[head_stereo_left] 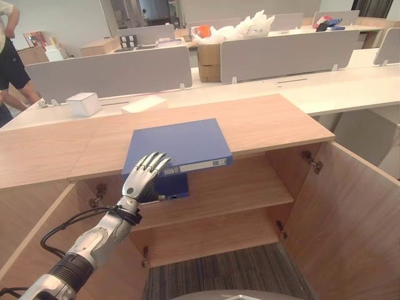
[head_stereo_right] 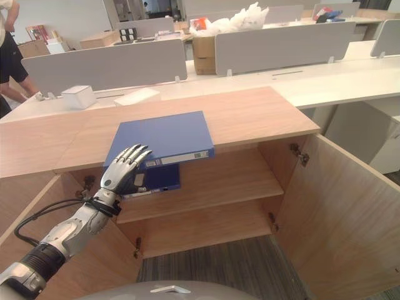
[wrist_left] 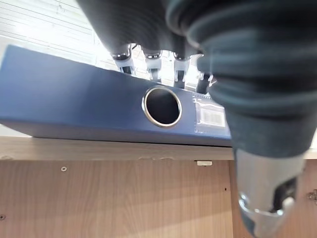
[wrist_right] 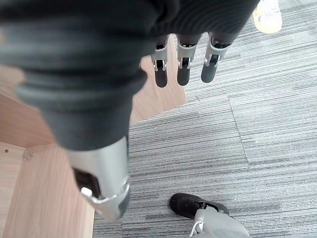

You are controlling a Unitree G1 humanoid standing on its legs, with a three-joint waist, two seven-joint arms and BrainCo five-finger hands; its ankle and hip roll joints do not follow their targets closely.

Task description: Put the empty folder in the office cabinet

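A blue folder (head_stereo_left: 178, 145) lies flat on the wooden top of the office cabinet (head_stereo_left: 275, 122), its labelled spine jutting a little over the front edge. My left hand (head_stereo_left: 145, 175) reaches up at the folder's front left corner, with its fingers (wrist_left: 152, 62) lying nearly straight over the top cover. Its thumb (wrist_left: 265, 198) stays apart below the spine (wrist_left: 99, 106). A darker blue block (head_stereo_left: 173, 185) shows just under the top, behind that hand. Both cabinet doors stand open and the lower shelf is bare wood. My right hand (wrist_right: 183, 64) hangs over the carpet, fingers straight, holding nothing.
The open right door (head_stereo_left: 350, 219) swings far out on the right. White desks with grey dividers (head_stereo_left: 112, 74) run behind the cabinet, carrying a small white box (head_stereo_left: 84, 103). A person (head_stereo_left: 9, 56) stands at the far left. Striped grey carpet (head_stereo_left: 231, 269) lies in front.
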